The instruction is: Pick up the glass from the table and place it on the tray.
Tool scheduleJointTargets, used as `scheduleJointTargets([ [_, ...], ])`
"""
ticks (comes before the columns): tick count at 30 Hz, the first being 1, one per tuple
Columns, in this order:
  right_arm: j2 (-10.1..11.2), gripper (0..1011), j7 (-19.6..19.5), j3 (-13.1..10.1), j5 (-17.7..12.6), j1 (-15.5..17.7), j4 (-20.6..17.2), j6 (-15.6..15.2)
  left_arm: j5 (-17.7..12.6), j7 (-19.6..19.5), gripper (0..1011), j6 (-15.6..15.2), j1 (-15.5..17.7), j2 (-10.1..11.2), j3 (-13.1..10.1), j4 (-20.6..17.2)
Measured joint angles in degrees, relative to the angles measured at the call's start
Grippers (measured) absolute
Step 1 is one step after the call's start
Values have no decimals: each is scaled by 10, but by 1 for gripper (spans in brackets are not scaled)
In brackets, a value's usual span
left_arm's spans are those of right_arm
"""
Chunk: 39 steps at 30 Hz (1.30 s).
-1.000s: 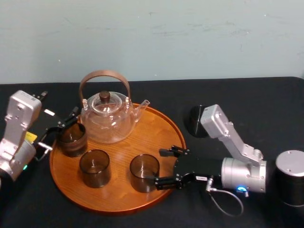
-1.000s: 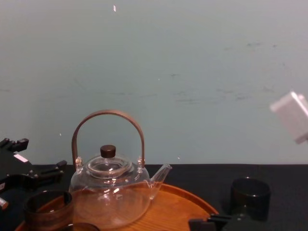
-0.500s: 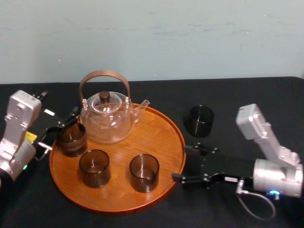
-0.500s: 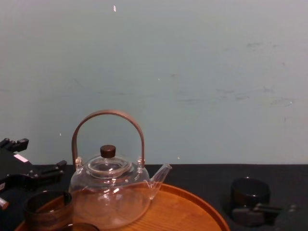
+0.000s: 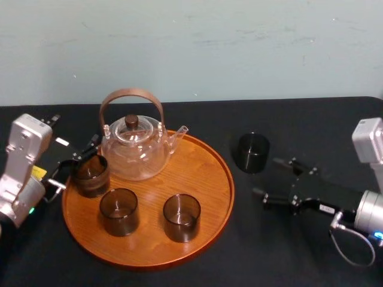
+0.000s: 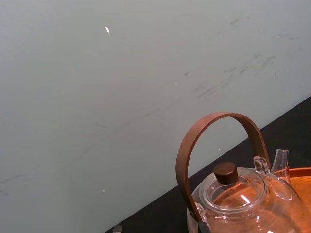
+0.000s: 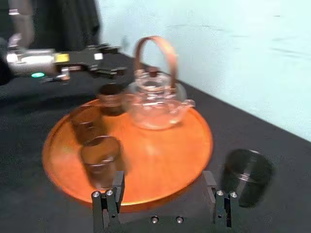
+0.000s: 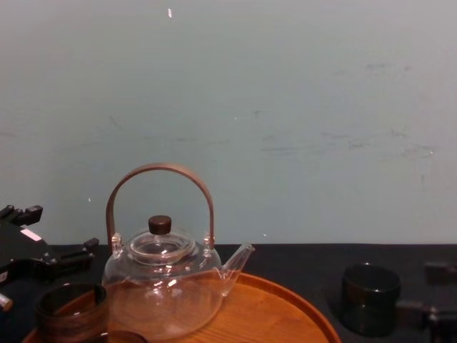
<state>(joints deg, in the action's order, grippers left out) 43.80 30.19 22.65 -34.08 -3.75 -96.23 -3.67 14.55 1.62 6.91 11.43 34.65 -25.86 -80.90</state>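
The glass [image 5: 251, 152] stands upright on the black table, just right of the tray [image 5: 203, 179]; it also shows as the glass [image 8: 370, 299] and the glass [image 7: 248, 174]. My right gripper [image 5: 267, 177] hovers open and empty a short way to the right and front of the glass, apart from it; its fingers [image 7: 109, 201] stand wide. My left gripper [image 5: 78, 161] rests open at the tray's back left edge, next to a tumbler [image 5: 91, 175] that stands on the tray.
A clear teapot [image 5: 134, 149] with an arched brown handle sits at the back of the tray. Two more dark tumblers [image 5: 119, 211] [image 5: 181, 217] stand on the tray's front half. A pale wall rises behind the table.
My right gripper has drawn back to the right, from beside the tray's front right tumbler to the table right of the glass. The left arm has stayed still.
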Motion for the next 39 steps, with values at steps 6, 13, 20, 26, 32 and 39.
scheduleJointTargets([
  [6,-18,1002,-48,-23,4,10,10,-9,0,0,1001,0,0,0,0,0],
  [13,-42,1002,-85,-36,15,3,31,-33,0,0,1001,0,0,0,0,0],
  [20,-62,1002,-98,-40,27,-15,55,-61,0,0,1001,0,0,0,0,0],
  [26,-81,1002,-99,-36,37,-38,78,-85,0,0,1001,0,0,0,0,0],
  [32,-98,1002,-95,-28,53,-61,102,-93,0,0,1001,0,0,0,0,0],
  [39,-122,1002,-93,-18,74,-92,136,-102,0,0,1001,0,0,0,0,0],
])
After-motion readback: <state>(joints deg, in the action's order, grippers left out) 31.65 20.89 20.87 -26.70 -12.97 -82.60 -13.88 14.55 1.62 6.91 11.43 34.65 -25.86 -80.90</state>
